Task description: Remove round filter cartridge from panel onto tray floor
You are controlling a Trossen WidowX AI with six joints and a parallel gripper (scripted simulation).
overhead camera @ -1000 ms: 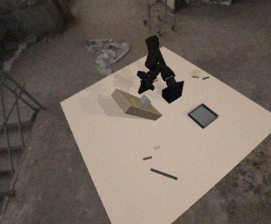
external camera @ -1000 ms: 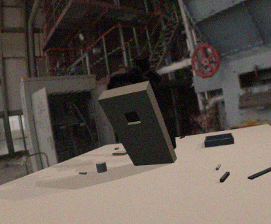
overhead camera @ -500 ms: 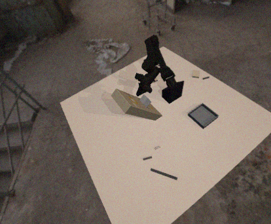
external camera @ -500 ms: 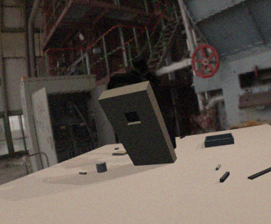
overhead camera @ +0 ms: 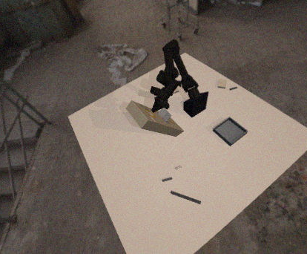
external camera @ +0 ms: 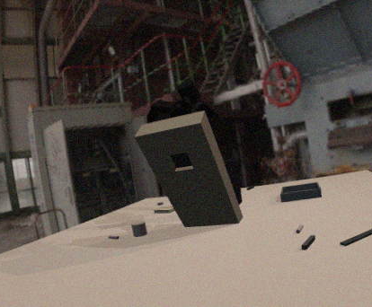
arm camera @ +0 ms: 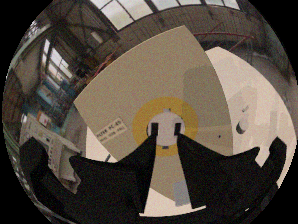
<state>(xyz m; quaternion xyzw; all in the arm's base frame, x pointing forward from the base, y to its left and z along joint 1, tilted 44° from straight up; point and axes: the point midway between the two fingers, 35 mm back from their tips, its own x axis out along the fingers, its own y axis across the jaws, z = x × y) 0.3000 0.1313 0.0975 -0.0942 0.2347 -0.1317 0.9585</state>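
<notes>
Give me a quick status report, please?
Gripper part-closed, empty, at the panel face. Cartridge still seated in its yellow ring. Tray off to the side; nothing blocking.

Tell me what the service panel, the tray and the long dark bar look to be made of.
Service panel: tan, matte, flat-faced block, perhaps painted metal or plastic; no gloss visible. Tray: dark rim around a grey floor, matte, likely plastic or coated metal. Long dark bar: thin, straight, dull black; material unclear.
</notes>
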